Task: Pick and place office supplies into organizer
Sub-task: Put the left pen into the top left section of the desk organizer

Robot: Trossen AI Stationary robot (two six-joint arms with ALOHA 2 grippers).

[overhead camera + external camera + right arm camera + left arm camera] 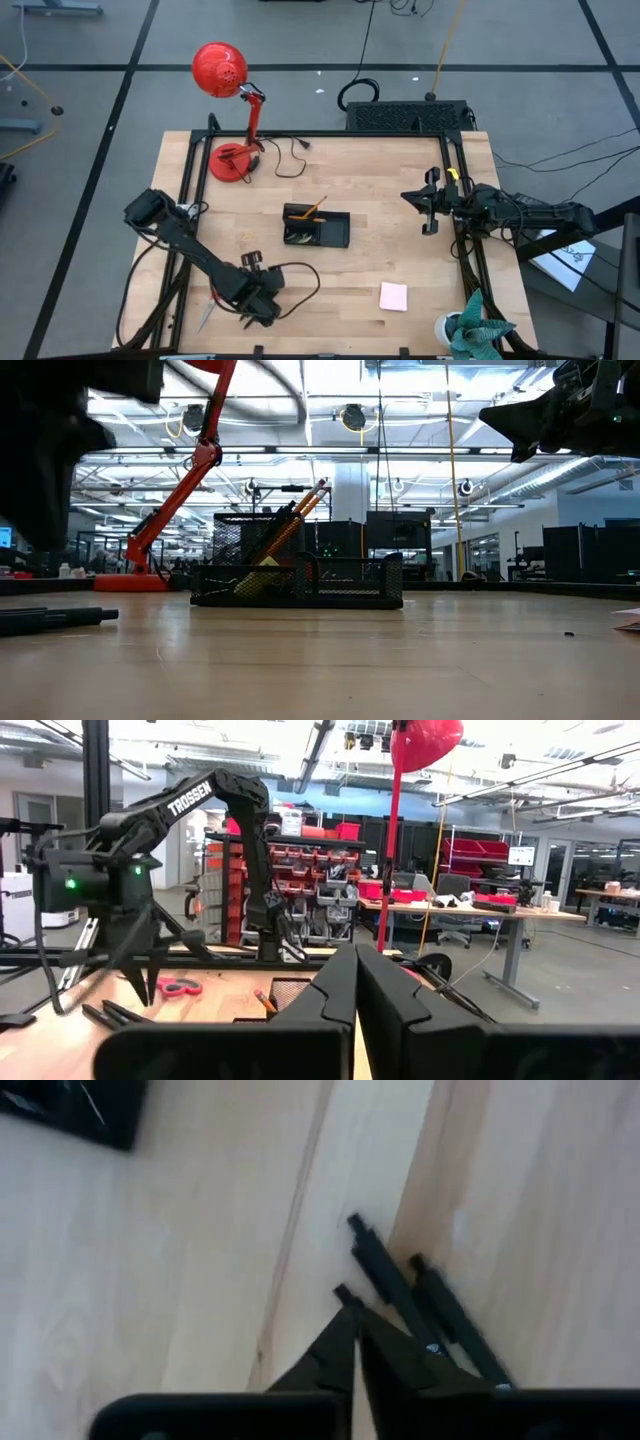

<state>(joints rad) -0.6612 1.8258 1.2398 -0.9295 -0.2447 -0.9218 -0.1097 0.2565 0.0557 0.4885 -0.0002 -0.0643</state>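
Overhead view, left to right. At lower left, the left gripper (262, 300) hangs low over the table (340, 270) above loose black pens (400, 1290), a stance that suits picking one up. Its wrist view shows the fingers (335, 1355) almost together, only a thin slit between them, with the tips beside the pens; nothing appears to be held, and whether they touch a pen cannot be told. At centre sits the organizer (330, 232), clear of both arms and so reachable from either side; two orange pencils (312, 209) lean in it already. The pink sticky-note pad (393, 296) lies at lower right, not yet placed. At right, the right gripper (430, 204) waits above the table edge, fingers (335, 990) pressed together and empty.
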